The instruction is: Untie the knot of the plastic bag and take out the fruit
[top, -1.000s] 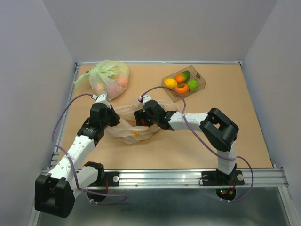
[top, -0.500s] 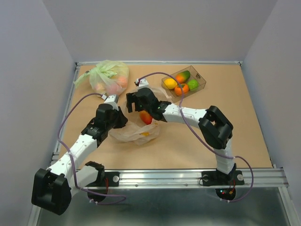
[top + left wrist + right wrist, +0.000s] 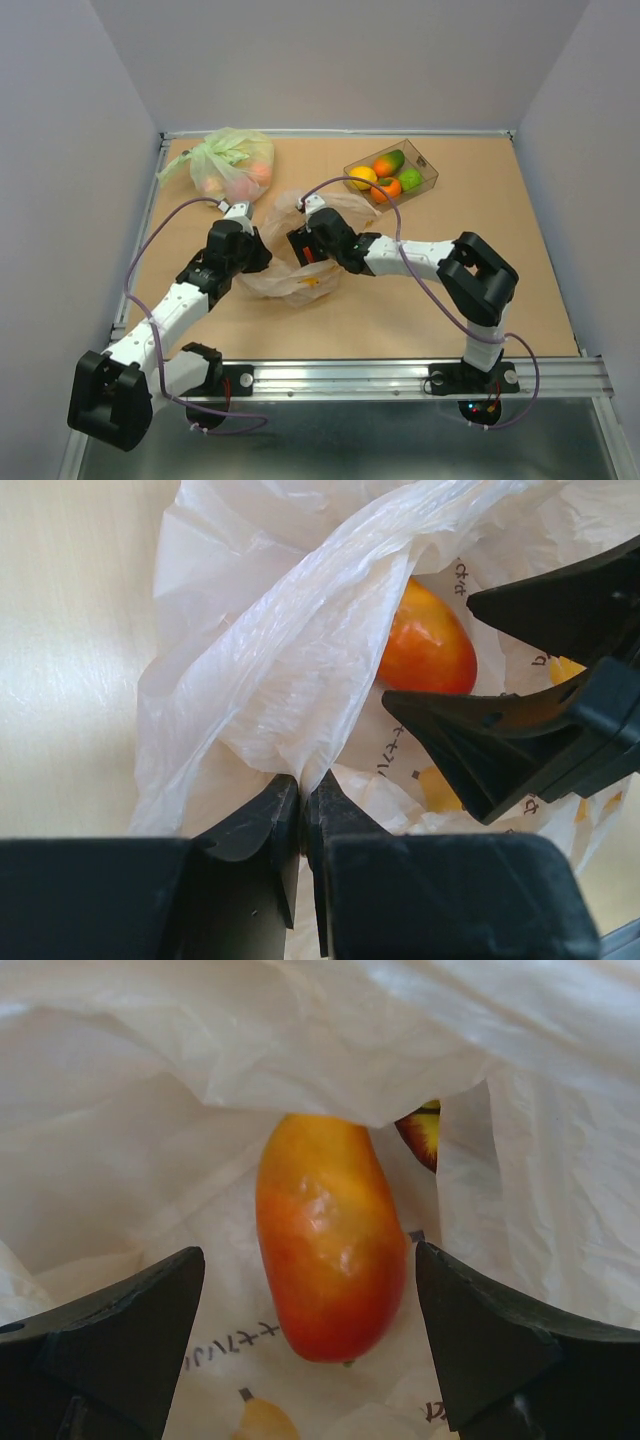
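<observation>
From above, a tan desk (image 3: 520, 290) sits between plain grey walls (image 3: 350, 60), with a metal rail (image 3: 380, 375) along its near edge. Both arms reach into the crumpled plastic bag (image 3: 290, 285). The left gripper (image 3: 258, 258) is at the bag's left edge and the right gripper (image 3: 296, 246) is just beside it, in the bag's mouth. Beyond the left gripper lies a green bag (image 3: 225, 160). Beyond the right one stands a clear box (image 3: 425, 182) of fruits.

The left wrist view shows the left gripper pinched together on a fold of the pale film, which rises ahead of it. The right gripper's black fingers (image 3: 500, 730) are spread to its right.

In the right wrist view the right gripper stands wide apart, holding nothing. A red-orange fruit (image 3: 330, 1250) lies between its fingers on printed film, apart from both. A yellow and dark red fruit (image 3: 425, 1132) peeks from under the film just beyond.
</observation>
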Controlling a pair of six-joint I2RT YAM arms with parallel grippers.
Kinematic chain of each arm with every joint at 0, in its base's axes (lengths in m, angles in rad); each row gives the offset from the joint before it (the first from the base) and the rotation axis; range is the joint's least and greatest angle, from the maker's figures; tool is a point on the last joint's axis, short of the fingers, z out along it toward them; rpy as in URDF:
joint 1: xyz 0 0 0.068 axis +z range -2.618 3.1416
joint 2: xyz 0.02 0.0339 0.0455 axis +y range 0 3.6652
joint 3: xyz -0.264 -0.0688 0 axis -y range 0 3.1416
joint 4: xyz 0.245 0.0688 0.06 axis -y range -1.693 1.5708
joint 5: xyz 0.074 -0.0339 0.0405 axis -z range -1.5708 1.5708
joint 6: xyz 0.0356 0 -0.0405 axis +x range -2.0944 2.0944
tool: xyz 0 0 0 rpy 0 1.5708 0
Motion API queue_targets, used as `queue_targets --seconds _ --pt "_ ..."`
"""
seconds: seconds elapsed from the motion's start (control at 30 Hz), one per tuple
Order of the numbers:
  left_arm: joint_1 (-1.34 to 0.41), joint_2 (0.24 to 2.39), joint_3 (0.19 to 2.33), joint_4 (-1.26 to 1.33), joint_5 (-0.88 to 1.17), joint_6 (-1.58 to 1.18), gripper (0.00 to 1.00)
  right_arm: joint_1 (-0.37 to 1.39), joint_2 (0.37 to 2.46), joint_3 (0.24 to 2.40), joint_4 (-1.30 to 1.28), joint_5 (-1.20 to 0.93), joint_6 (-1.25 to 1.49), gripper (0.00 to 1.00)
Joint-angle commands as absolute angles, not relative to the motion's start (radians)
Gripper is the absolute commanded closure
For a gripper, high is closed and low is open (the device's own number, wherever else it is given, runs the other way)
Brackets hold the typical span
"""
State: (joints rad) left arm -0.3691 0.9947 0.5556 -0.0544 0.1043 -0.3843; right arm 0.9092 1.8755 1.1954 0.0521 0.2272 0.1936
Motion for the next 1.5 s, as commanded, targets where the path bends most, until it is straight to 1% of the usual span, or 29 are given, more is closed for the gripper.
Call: queue_targets --seconds 0.0,0.2,0.3,0.33,0.4,0.43,0.53,0.57,0.63,0.73,0.87,1.0,1.03,1.2,1.3,1.33,1.4,1.43,1.47 --pt "-0.379 1.012 0.563 -0.025 0.107 -0.364 0.82 0.911 1.856 1.172 0.075 0.218 0.094 0.09" --pt "-0.383 1.029 0.571 -0.021 0.112 -0.359 0.82 0.911 1.949 1.258 0.077 0.201 0.083 0.11" --pt "-0.385 1.034 0.571 -0.02 0.107 -0.356 0.82 0.911 1.996 1.299 0.077 0.189 0.077 0.19" --pt "-0.387 1.034 0.571 -0.021 0.106 -0.356 0.82 0.911 1.999 1.302 0.077 0.177 0.074 0.29" --pt "-0.387 1.031 0.572 -0.021 0.101 -0.354 0.82 0.91 2.0 1.307 0.075 0.163 0.071 0.39" --pt "-0.387 1.026 0.571 -0.026 0.095 -0.354 0.82 0.911 1.985 1.305 0.075 0.146 0.069 0.52" --pt "-0.387 1.012 0.575 -0.032 0.074 -0.347 0.82 0.91 1.942 1.292 0.072 0.123 0.068 0.71" --pt "-0.387 1.008 0.58 -0.041 0.046 -0.342 0.82 0.91 1.904 1.281 0.066 0.114 0.067 0.8" --pt "-0.385 1.005 0.597 -0.057 -0.024 -0.325 0.84 0.911 1.846 1.269 0.051 0.088 0.064 0.88" --pt "-0.38 1.009 0.632 -0.066 -0.086 -0.295 0.88 0.911 1.798 1.266 0.017 0.057 0.058 0.92" --pt "-0.356 1.022 0.664 -0.048 -0.159 -0.269 0.93 0.911 1.712 1.278 -0.031 0.037 0.041 0.94" --pt "-0.321 1.029 0.657 -0.017 -0.166 -0.273 0.94 0.911 1.651 1.308 -0.077 0.005 0.022 0.98" --pt "-0.307 1.035 0.647 -0.012 -0.16 -0.276 0.94 0.91 1.637 1.324 -0.092 -0.049 0.021 1.0" --pt "-0.301 1.057 0.649 -0.008 -0.137 -0.284 0.95 0.907 1.58 1.44 -0.121 -0.097 0.011 0.99" --pt "-0.299 1.06 0.65 -0.009 -0.126 -0.284 0.95 0.879 1.583 1.544 -0.133 -0.032 0.011 0.99" --pt "-0.299 1.06 0.65 -0.009 -0.124 -0.284 0.95 0.864 1.591 1.566 -0.133 0.029 0.011 0.99" --pt "-0.299 1.057 0.65 -0.009 -0.127 -0.282 0.95 0.787 1.618 1.614 -0.132 0.081 0.011 0.99" --pt "-0.298 1.054 0.65 -0.009 -0.13 -0.282 0.95 0.758 1.629 1.627 -0.132 0.141 0.011 0.99" --pt "-0.299 1.052 0.652 -0.009 -0.13 -0.282 0.95 0.696 1.661 1.641 -0.132 0.167 0.011 0.99"
